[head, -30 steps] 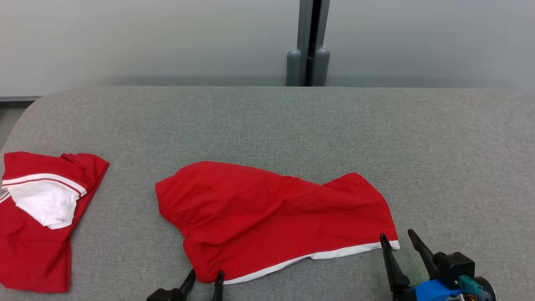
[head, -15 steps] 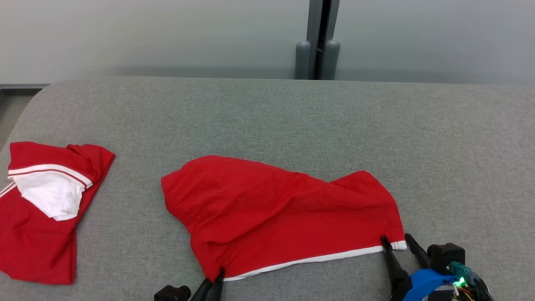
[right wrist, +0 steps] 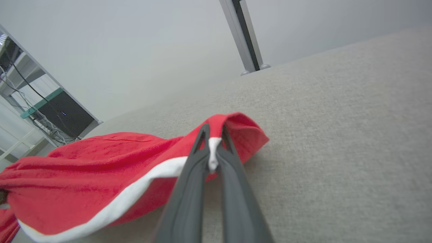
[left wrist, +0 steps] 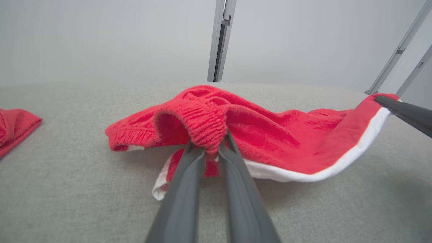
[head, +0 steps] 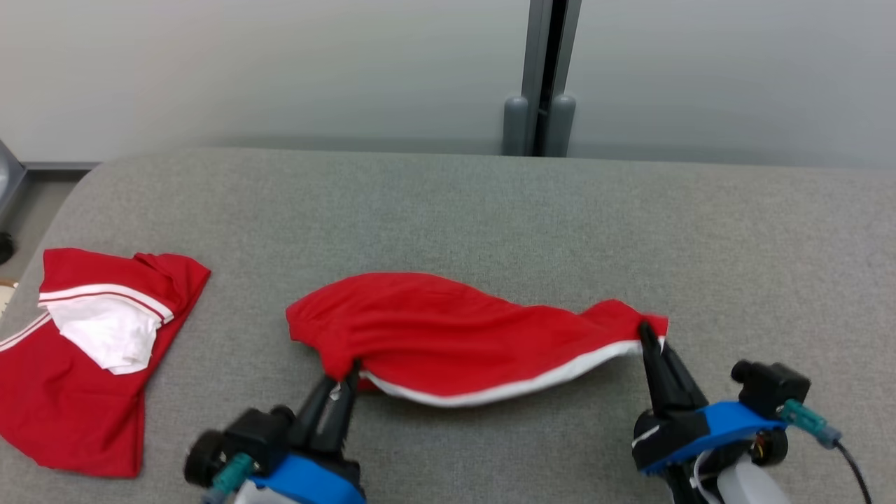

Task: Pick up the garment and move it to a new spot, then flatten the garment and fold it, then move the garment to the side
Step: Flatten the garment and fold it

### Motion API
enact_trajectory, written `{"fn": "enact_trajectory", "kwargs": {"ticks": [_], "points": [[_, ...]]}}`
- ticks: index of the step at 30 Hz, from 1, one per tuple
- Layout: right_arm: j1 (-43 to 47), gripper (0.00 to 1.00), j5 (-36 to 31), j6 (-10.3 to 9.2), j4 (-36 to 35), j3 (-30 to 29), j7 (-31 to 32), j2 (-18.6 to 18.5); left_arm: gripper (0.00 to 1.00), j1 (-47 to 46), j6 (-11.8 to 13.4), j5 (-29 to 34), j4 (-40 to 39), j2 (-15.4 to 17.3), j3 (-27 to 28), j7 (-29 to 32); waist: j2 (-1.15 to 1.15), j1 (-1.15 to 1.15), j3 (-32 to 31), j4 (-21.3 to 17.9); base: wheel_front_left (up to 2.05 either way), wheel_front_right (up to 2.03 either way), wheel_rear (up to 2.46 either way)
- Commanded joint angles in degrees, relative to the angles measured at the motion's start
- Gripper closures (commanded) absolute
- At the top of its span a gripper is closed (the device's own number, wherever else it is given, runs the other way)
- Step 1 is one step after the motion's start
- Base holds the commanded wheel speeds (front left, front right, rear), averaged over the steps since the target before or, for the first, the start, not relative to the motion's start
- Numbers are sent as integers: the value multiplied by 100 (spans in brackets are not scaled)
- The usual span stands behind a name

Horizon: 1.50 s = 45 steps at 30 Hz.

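The red shorts (head: 455, 336) lie across the middle of the grey desk (head: 490, 210), in front of the grey post (head: 542, 70) that stands behind the desk's far edge. The far part of the shorts rests on the desk. The near edge with the white hem (head: 490, 393) is held up off it and sags in a shallow curve between the two grippers.

In front of the post and to its left, the left gripper (head: 346, 374) has its fingers clamped on a bunch of the ribbed waistband (left wrist: 202, 125). In front of the post and slightly to its right, the right gripper (head: 644, 334) has its fingers pressed together on the corner of the shorts, with a strip of the white hem pinched between them.

Far to the left of the post, at the desk's left end, another red garment (head: 84, 399) with a white part lies crumpled, well apart from the shorts.
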Motion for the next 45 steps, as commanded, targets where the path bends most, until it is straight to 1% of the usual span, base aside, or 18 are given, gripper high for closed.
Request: {"fn": "enact_trajectory", "kwargs": {"ticks": [1, 5, 6, 7, 13, 15, 17, 20, 23, 27, 31, 34, 37, 40, 42, 45], "points": [[-60, 100, 85, 2, -204, -20, -15, -17, 100, -148, -9, 33, -161, 92, 80, -17, 0, 0, -89, -24, 0, 0, 0], [-357, 100, 296, 2, -938, 10, -17, -21, 100, -592, -9, 74, -870, 378, 186, -17, 0, 0, -314, -46, 0, 0, 0], [-558, 100, 370, 2, -1262, 58, -17, -38, 100, -848, -9, 76, -1174, 570, 227, -16, 0, 0, -408, -79, 0, 0, 0], [-558, 100, 370, 2, -1262, 58, -17, -38, 100, -848, -9, 76, -1174, 570, 227, -16, 0, 0, -408, -79, 0, 0, 0], [-1318, 100, 629, 2, -2145, 158, 31, -351, 100, -1902, -9, -93, -1771, 1222, 56, -16, 0, 0, -531, -144, 0, 0, 0], [-1647, 100, 649, 2, -2371, 132, 152, -473, 100, -2253, -9, -211, -1838, 1374, -29, -15, 0, 0, -527, -177, 0, 0, 0], [-1978, 100, 630, 2, -2509, 79, 342, -538, 100, -2628, -9, -336, -1729, 1525, -131, 6, 0, 0, -476, -216, 0, 0, 0], [-2497, 100, 431, 2, -2472, -11, 603, -619, 100, -3196, -9, -656, -1464, 1601, -293, 196, 0, 0, -266, -281, 0, 0, 0], [-3026, 100, 180, 2, -2198, -111, 699, -553, 100, -3679, -9, -936, -1147, 1624, -469, 285, 0, 0, 59, -356, 0, 0, 0], [-3817, 100, -165, 2, -1596, -234, 520, -471, 100, -4358, -9, -1172, -570, 1528, -600, 223, 0, 0, 577, -433, 0, 0, 0], [-4572, 100, -521, 2, -1018, -390, 175, -395, 100, -4982, -9, -1348, -2, 1332, -550, 63, 0, 0, 990, -504, 0, 0, 0], [-4839, 100, -650, 2, -777, -465, 42, -333, 100, -5164, -9, -1433, 304, 1170, -591, 5, 0, 0, 1120, -534, 0, 0, 0], [-4500, 100, -596, 2, -687, -455, -6, -282, 100, -4890, -9, -1575, 543, 1040, -727, -13, 0, 0, 1108, -586, 0, 0, 0], [-3792, 100, -502, 2, -738, -411, -17, -278, 100, -4257, -9, -1714, 724, 947, -708, -17, 0, 0, 993, -622, 0, 0, 0], [-3103, 100, -389, 2, -847, -438, -19, -300, 100, -3631, -9, -1797, 827, 824, -785, -17, 0, 0, 890, -643, 0, 0, 0], [-1973, 100, -169, 2, -839, -572, -21, -247, 100, -2660, -4, -1895, 971, 723, -1055, -19, 0, 0, 729, -674, 0, 0, 0]]}}
